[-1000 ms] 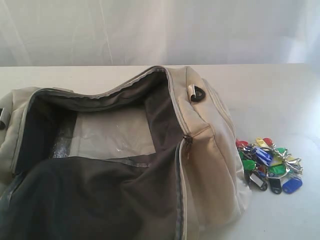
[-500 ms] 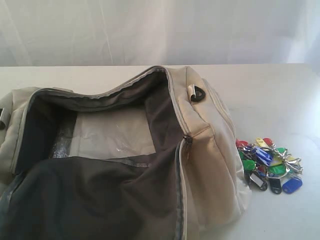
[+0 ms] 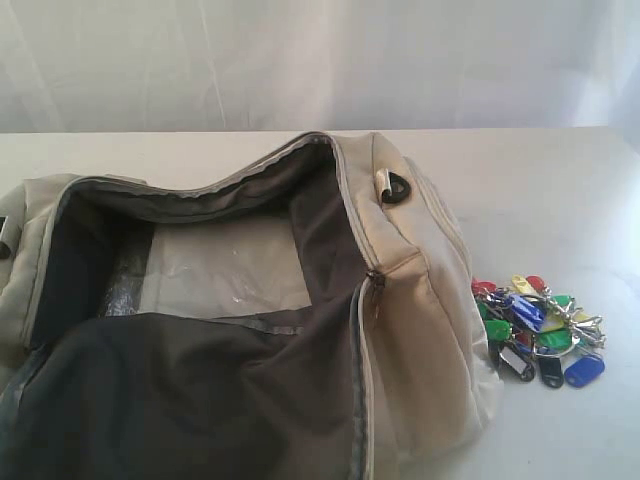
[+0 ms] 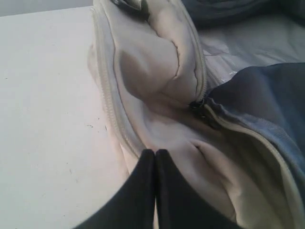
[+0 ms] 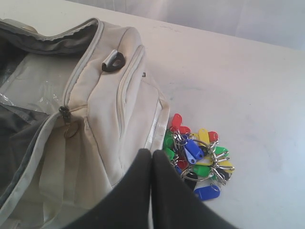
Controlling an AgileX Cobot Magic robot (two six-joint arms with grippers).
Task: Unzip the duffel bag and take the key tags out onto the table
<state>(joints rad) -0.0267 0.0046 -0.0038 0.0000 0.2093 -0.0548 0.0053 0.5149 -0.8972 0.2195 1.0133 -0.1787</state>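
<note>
The cream-beige duffel bag (image 3: 410,290) lies unzipped on the white table (image 3: 540,190), its dark grey lining spread wide. The key tags (image 3: 538,325) rest in a bunch on the table just right of the bag's end, also seen in the right wrist view as key tags (image 5: 198,157). My right gripper (image 5: 151,153) is shut with nothing in it, hovering above the bag's end beside the tags. My left gripper (image 4: 155,152) is shut and empty over the duffel bag (image 4: 157,71) at its other end. Neither gripper appears in the exterior view.
A black strap ring (image 3: 394,187) sits on the bag's top. Clear plastic (image 3: 225,265) lines the bag's floor. A white curtain (image 3: 320,60) hangs behind the table's far edge.
</note>
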